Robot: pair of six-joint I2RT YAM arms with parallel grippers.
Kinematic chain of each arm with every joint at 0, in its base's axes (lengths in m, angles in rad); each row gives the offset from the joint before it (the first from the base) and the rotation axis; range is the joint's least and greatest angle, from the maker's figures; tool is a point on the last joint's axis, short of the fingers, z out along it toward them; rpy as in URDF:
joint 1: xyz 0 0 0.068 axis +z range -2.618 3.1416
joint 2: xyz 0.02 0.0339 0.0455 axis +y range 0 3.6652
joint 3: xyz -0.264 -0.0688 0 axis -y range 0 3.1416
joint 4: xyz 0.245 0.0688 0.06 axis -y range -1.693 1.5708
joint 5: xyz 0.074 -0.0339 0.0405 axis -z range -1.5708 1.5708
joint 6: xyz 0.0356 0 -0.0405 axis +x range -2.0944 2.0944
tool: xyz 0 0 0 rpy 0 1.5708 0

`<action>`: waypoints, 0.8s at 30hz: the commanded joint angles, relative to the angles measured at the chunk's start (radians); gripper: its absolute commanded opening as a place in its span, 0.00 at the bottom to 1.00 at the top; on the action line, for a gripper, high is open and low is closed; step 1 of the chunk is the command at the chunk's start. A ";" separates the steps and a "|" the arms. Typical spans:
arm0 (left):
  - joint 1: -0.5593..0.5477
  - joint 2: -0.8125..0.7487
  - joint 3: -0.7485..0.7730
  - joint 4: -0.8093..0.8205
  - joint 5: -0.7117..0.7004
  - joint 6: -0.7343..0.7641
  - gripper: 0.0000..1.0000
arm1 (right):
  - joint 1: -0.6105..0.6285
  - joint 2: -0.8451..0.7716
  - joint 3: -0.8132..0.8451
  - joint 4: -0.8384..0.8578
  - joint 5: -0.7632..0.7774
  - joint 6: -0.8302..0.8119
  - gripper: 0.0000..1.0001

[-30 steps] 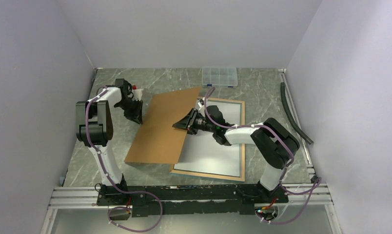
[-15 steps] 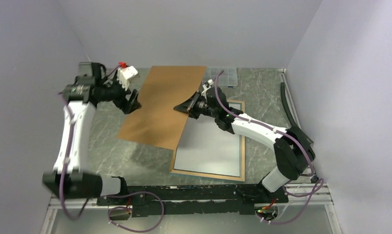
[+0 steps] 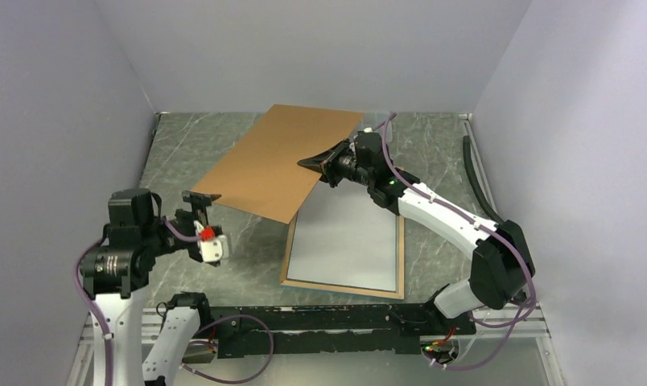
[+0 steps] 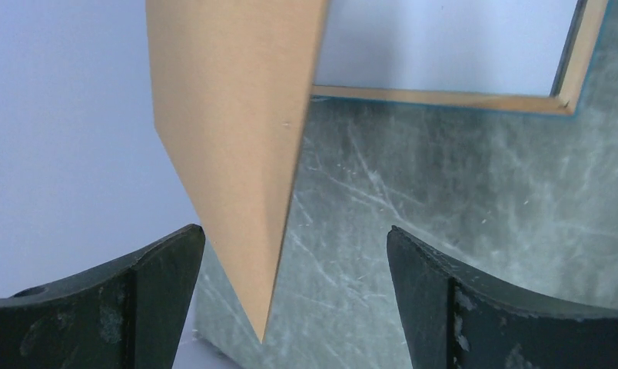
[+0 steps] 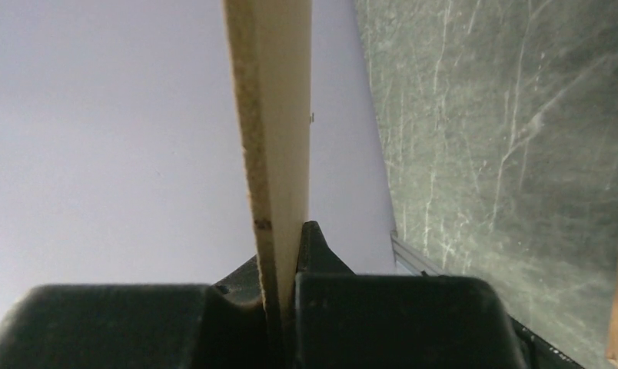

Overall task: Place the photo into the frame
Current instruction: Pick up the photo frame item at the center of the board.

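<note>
While the backing board [image 3: 280, 165] is clamped aloft by the right gripper [image 3: 308, 163] and the left gripper [image 4: 296, 246] is spread empty, the photo [image 3: 348, 237] is judged laid white-side-up in the frame [image 3: 342, 287], lower centre, with board refitting left.

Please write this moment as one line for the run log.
left gripper: open, empty | right gripper: shut on backing board, raised | frame: flat on table, rear side up
</note>
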 commanded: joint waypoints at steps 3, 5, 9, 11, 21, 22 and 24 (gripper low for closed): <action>0.000 -0.083 -0.135 0.204 0.060 0.266 0.92 | 0.028 -0.102 0.022 0.112 0.032 0.117 0.00; 0.000 -0.083 -0.166 0.272 0.078 0.272 0.90 | 0.037 -0.104 0.013 0.132 0.030 0.137 0.00; 0.000 -0.078 -0.244 0.430 0.075 0.293 0.78 | 0.062 -0.109 0.009 0.141 0.033 0.148 0.00; 0.000 -0.066 -0.268 0.526 0.061 0.261 0.69 | 0.077 -0.114 -0.003 0.150 0.041 0.150 0.00; -0.001 -0.028 -0.287 0.663 0.071 0.162 0.03 | 0.127 -0.089 -0.045 0.206 0.018 0.128 0.15; 0.000 -0.037 -0.298 0.682 0.067 0.160 0.03 | 0.125 -0.091 -0.051 0.204 0.005 0.104 0.24; -0.001 -0.055 -0.325 0.726 0.063 0.157 0.02 | 0.124 -0.095 -0.072 0.242 -0.046 0.039 0.41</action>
